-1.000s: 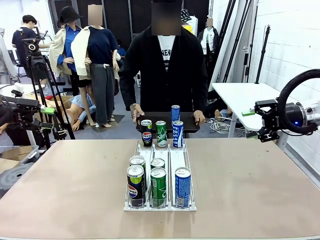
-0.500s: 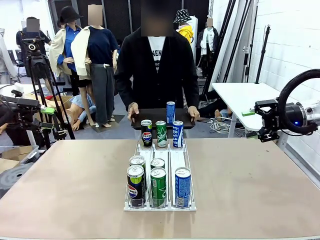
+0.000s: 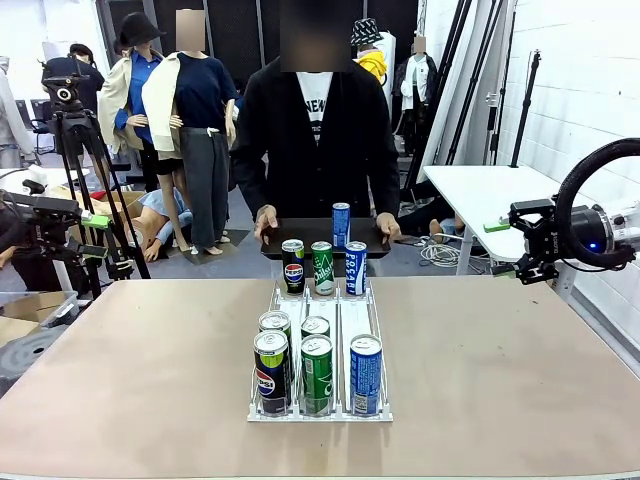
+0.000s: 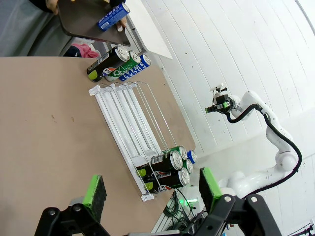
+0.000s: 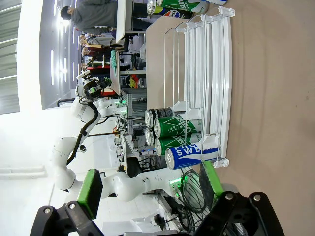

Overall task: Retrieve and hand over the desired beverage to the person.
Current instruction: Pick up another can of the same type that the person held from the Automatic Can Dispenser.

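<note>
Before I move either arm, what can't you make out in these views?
Rear rack cans: front view, labels hidden behind the front cans.
Blue can on the black tray: front view, print too small.
Far three cans: right wrist view, cut by top edge.

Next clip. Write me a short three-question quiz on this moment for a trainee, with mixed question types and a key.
1. True or false: the blue can on the person's black tray lies on its side.
2. How many cans stand at the robot's end of the clear rack? A) three B) five C) seven
3. Fill in: the left tool and the right tool are both ____.
Key: 1 false, it stands upright. 2 B. 3 open, holding nothing.
</note>
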`<action>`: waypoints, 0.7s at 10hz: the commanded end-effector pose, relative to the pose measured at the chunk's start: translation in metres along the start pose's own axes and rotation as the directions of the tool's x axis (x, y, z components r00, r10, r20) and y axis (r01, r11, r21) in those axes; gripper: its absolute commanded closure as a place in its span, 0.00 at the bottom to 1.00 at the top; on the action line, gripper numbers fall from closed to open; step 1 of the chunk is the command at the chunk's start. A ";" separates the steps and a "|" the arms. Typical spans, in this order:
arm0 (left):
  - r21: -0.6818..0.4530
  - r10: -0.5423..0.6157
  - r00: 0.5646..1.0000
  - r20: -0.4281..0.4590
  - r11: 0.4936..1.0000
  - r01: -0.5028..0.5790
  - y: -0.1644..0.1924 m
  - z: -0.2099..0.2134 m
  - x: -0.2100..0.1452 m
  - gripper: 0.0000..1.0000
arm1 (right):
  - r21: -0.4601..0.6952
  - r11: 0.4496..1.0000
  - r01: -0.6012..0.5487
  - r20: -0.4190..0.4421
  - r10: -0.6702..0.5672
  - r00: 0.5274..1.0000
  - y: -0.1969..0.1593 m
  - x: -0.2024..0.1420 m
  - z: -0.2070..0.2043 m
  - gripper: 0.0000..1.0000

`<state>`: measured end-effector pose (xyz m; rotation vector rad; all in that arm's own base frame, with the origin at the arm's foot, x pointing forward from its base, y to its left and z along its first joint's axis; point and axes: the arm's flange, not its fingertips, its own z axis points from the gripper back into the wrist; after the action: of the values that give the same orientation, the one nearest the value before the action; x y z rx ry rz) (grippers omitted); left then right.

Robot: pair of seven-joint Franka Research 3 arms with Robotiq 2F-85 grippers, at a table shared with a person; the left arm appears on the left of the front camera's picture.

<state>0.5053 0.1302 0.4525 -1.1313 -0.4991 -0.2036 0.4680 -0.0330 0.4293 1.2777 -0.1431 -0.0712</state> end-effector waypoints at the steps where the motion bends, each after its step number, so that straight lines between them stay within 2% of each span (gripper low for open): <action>1: -0.058 0.005 1.000 -0.014 0.998 -0.006 -0.003 0.000 0.000 0.00 | -0.011 1.000 0.001 -0.001 -0.001 1.000 0.002 -0.001 0.000 0.00; 4: -0.120 0.043 0.998 -0.055 0.992 -0.049 -0.025 -0.004 0.000 0.00 | -0.011 1.000 0.001 -0.001 -0.001 1.000 0.002 -0.001 0.000 0.00; 7: -0.098 0.006 0.999 -0.050 0.995 -0.010 -0.067 -0.012 -0.006 0.00 | -0.011 1.000 0.001 -0.001 -0.001 1.000 0.002 -0.001 0.000 0.00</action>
<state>0.4883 0.1015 0.4904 -1.2338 -0.4313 -0.2640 0.4680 -0.0327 0.4295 1.2775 -0.1431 -0.0705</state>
